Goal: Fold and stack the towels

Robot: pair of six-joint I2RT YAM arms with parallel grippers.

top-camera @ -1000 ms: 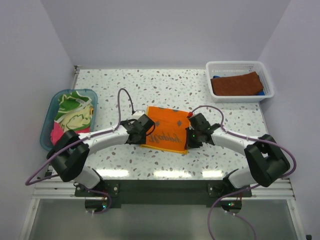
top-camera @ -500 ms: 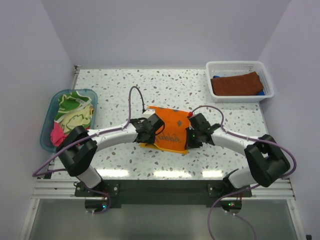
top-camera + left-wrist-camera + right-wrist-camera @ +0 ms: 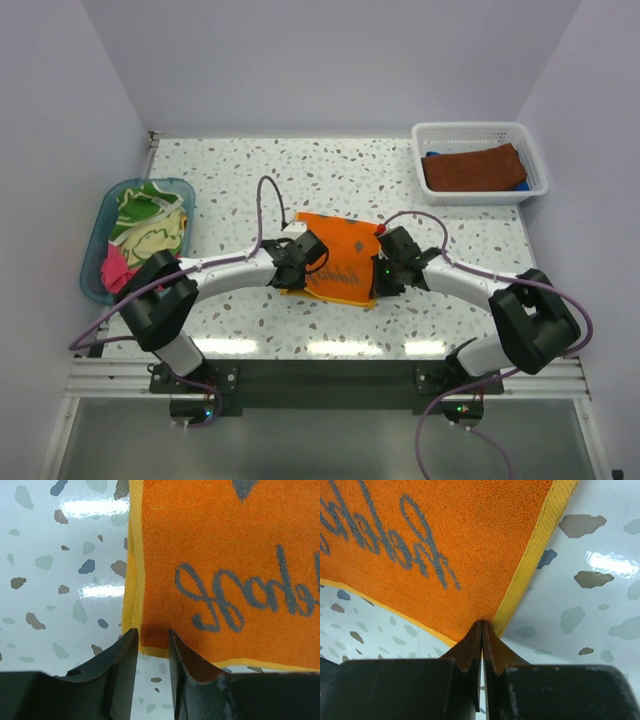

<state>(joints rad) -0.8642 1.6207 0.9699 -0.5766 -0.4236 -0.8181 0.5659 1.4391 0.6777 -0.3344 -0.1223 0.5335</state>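
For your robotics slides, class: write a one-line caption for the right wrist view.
Right gripper shut on a yellow-edged corner of the orange towel, over the speckled table.

We see our left hand [image 3: 297, 262] and right hand [image 3: 386, 270] at opposite sides of the orange towel [image 3: 340, 255] on the table [image 3: 330, 175]. A brown towel [image 3: 472, 168] lies in the basket [image 3: 478, 129], patterned towels [image 3: 150, 222] in the tub [image 3: 98, 232].

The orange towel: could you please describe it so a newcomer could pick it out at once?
On the speckled table, look at the middle, where the left gripper is over one near corner of the orange towel and the right gripper holds the other. Alone here it has yellow edging and grey script, unlike the plain brown towel in the white basket.
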